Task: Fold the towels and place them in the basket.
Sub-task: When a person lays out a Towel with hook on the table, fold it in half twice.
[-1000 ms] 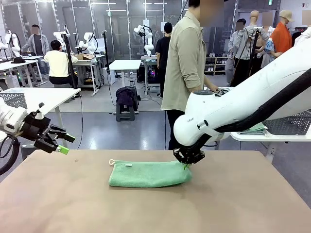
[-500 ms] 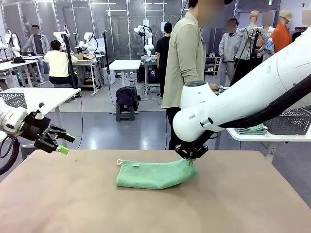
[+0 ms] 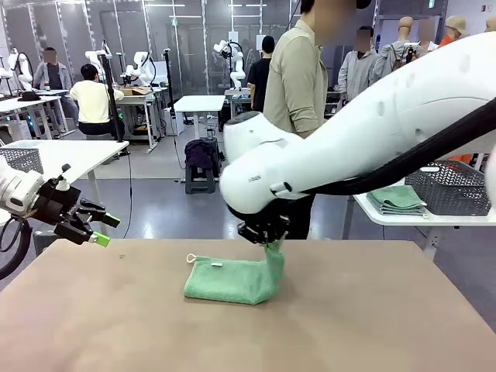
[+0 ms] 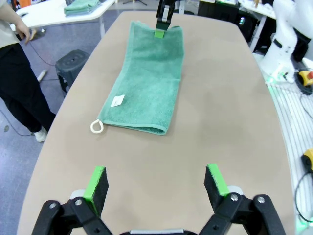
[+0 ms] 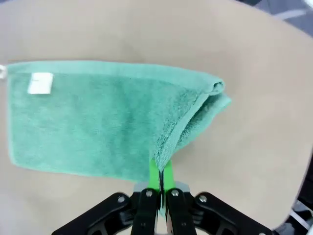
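our right gripper (image 3: 267, 242) pinches one end of the mint green towel (image 3: 229, 279) between closed fingers and holds it up off the brown table (image 3: 372, 318). that end bends upward while the rest lies flat mid-table, with its white loop (image 3: 191, 258) at the far left corner. our left gripper (image 3: 106, 230) hangs near the table's left edge, jaws wide apart and holding nothing. the dark basket (image 3: 453, 186) sits on a side table (image 3: 411, 219) at right, near a person (image 3: 298, 93) standing across from us.
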Robot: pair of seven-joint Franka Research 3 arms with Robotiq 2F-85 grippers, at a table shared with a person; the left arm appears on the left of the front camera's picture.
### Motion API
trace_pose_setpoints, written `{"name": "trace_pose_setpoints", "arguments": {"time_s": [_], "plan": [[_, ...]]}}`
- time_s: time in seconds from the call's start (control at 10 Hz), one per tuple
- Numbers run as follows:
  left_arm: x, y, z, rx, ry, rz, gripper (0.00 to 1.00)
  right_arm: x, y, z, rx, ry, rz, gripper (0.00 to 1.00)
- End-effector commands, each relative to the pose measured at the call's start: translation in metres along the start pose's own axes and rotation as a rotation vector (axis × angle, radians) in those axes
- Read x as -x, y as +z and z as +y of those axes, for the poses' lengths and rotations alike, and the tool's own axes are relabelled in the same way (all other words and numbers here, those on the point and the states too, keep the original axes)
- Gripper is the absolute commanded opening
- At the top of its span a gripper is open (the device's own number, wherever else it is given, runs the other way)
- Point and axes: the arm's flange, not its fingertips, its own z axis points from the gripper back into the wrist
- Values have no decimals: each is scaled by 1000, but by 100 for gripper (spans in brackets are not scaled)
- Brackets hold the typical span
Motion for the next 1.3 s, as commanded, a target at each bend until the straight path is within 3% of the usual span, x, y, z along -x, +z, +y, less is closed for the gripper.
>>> {"name": "trace_pose_setpoints", "arguments": {"time_s": [0.0,0.7,1.2], "plan": [[0,1,0,3,6,7,100,-15,12,35,41,-16,-23,4],[0,1,0,3,6,7,100,-16,16,119,-66,21,3,4],[0,1,0,3,6,7,100,-16,-5,144,-89,-20,-42,4]]}}
